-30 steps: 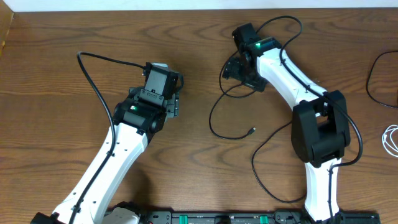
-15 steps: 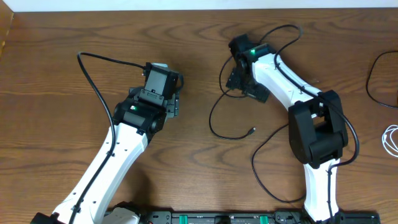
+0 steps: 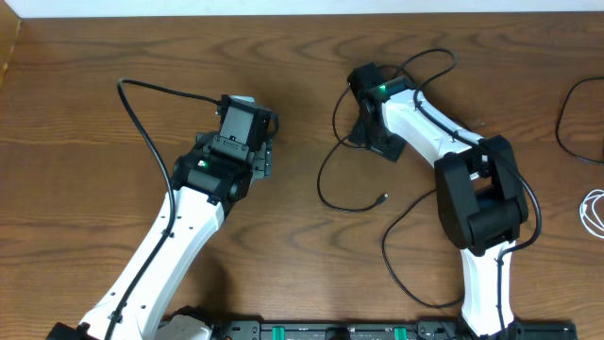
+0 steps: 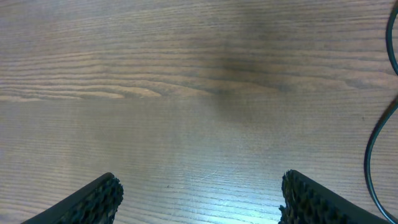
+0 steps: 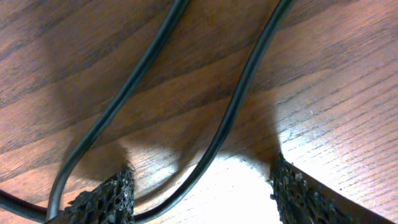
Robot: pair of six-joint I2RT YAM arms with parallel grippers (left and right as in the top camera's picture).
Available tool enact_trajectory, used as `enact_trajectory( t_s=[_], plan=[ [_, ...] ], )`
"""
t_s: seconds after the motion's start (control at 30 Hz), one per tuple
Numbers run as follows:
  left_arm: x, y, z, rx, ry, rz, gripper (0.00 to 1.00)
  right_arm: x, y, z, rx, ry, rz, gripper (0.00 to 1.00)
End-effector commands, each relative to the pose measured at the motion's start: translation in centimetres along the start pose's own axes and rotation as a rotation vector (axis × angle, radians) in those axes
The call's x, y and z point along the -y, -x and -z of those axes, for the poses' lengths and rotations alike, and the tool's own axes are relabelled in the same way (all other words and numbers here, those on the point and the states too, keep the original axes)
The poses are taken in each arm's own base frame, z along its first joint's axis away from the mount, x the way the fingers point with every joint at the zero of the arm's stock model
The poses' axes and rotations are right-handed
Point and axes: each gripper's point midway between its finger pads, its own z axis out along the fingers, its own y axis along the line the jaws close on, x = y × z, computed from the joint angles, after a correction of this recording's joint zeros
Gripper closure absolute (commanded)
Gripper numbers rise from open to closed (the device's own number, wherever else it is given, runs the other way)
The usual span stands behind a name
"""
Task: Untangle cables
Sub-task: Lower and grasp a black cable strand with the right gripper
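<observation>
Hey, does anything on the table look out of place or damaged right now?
Nothing looks damaged or spilled. The black cable sprawls in a loose loop on the table, with one black strand between the fingers of the right gripper. The white cable sits curled at the overhead view's far right border, partly cut off.

The overhead view is bright, even and sharp, with faint soft shadows on the table beside the left arm. The left wrist view looks washed-out and hazy, with a dim smudge near top centre. The right wrist view is darker, with white glare low down and soft shadows beside the black cable.
</observation>
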Motion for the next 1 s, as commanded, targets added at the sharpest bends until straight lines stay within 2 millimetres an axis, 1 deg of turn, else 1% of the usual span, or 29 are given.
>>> enact_trajectory(
  t_s=[0.0,0.07,0.17,0.23,0.3,0.4,0.57,0.7,0.77,0.87,0.97],
  plan=[
    [-0.2,-0.4,-0.3,-0.014,0.009,-0.016,0.17,-0.1,-0.6,-0.3,-0.01,-0.003,0.003,0.3],
    [-0.2,-0.4,-0.3,-0.014,0.009,-0.016,0.17,-0.5,-1.1,-0.3,-0.044,0.025,0.003,0.29],
    [-0.2,-0.4,-0.3,-0.014,0.009,-0.016,0.17,-1.6,-2.6,0.0,-0.148,0.102,0.027,0.27],
    [-0.2,-0.4,-0.3,-0.014,0.009,-0.016,0.17,-1.7,-2.8,0.2,-0.172,0.123,0.041,0.25],
    [-0.2,-0.4,-0.3,-0.014,0.009,-0.016,0.17,-1.8,-2.6,0.3,-0.167,0.135,0.059,0.23],
    [-0.2,-0.4,-0.3,-0.014,0.009,-0.016,0.17,-2.5,-2.3,0.6,-0.157,0.169,0.102,0.23],
    [-0.2,-0.4,-0.3,-0.014,0.009,-0.016,0.17,-3.2,-1.7,1.1,-0.128,0.205,0.096,0.22],
    [-0.2,-0.4,-0.3,-0.014,0.009,-0.016,0.17,-4.2,-1.0,1.2,-0.097,0.242,0.082,0.21],
    [-0.2,-0.4,-0.3,-0.014,0.009,-0.016,0.17,-4.6,-0.4,1.2,-0.068,0.251,0.073,0.21],
    [-0.2,-0.4,-0.3,-0.014,0.009,-0.016,0.17,-4.0,0.6,1.0,-0.011,0.207,0.041,0.21],
    [-0.2,-0.4,-0.3,-0.014,0.009,-0.016,0.17,-3.6,0.7,1.0,0.013,0.178,0.046,0.21]
  ],
)
